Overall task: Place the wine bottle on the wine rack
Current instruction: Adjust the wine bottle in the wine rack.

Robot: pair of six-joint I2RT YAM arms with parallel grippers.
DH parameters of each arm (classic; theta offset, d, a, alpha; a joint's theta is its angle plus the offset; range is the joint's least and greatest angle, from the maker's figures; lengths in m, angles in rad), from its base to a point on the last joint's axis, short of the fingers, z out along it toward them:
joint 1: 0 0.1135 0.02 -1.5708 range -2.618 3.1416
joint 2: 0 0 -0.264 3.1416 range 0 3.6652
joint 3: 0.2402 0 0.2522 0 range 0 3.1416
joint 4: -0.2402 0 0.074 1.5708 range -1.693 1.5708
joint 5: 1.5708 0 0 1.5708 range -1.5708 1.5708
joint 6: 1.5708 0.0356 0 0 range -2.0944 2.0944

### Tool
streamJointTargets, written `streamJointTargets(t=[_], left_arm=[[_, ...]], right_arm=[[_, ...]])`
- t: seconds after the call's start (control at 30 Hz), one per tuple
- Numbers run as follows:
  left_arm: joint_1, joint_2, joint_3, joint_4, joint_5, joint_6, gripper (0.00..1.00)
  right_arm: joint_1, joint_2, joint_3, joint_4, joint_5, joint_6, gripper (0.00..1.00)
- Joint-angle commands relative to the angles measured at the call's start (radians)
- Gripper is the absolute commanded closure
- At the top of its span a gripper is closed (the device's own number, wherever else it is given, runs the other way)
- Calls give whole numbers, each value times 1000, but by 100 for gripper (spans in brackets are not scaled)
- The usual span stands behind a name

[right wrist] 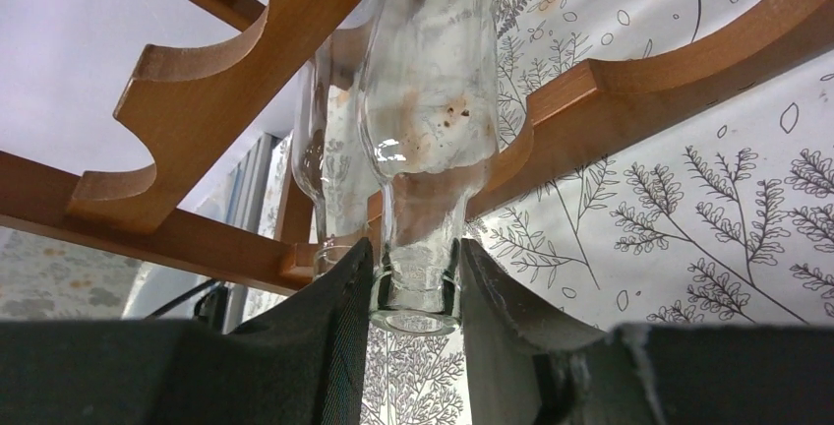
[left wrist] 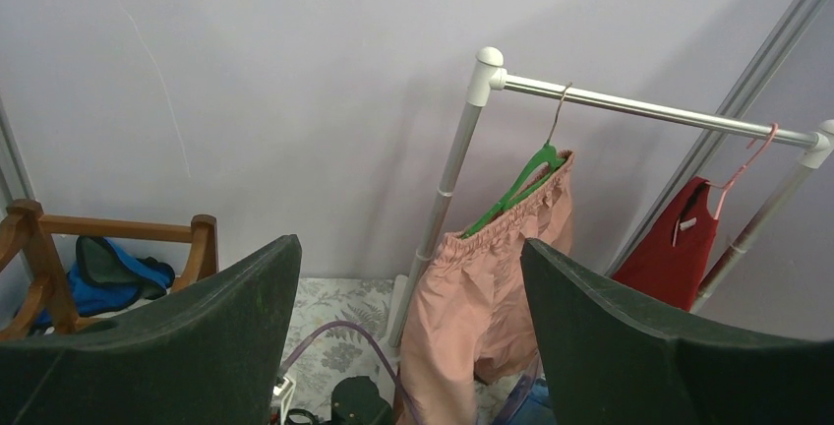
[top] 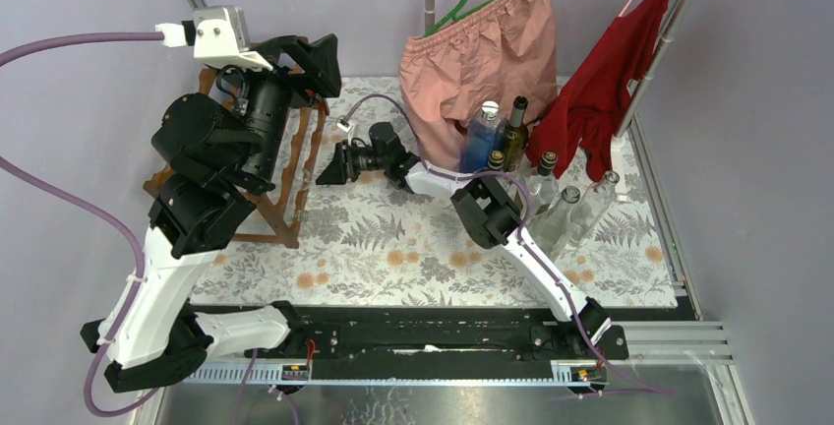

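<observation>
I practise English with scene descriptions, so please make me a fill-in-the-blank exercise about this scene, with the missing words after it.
1. The right gripper has its fingers shut on the ____ of the wine bottle.
2. The left gripper holds nothing; its fingers stand ____.
3. The wine rack is made of ____.
4. The pink shorts hang on a ____ hanger.

Missing words: neck; open; wood; green
</observation>
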Motion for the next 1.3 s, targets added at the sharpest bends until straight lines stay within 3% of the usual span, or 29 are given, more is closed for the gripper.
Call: streamJointTargets(t=[0.0,0.43,1.27], left_arm=[[1,16,37,5,-11,2,11],[0,95,108,-32,1,29,10],[17,145,127,-56,24,40,9]], right_arm=[[0,20,7,105,-39,121,100],[-1,67,0,247,-38,268,100],[6,126,85,323,28,386,100]])
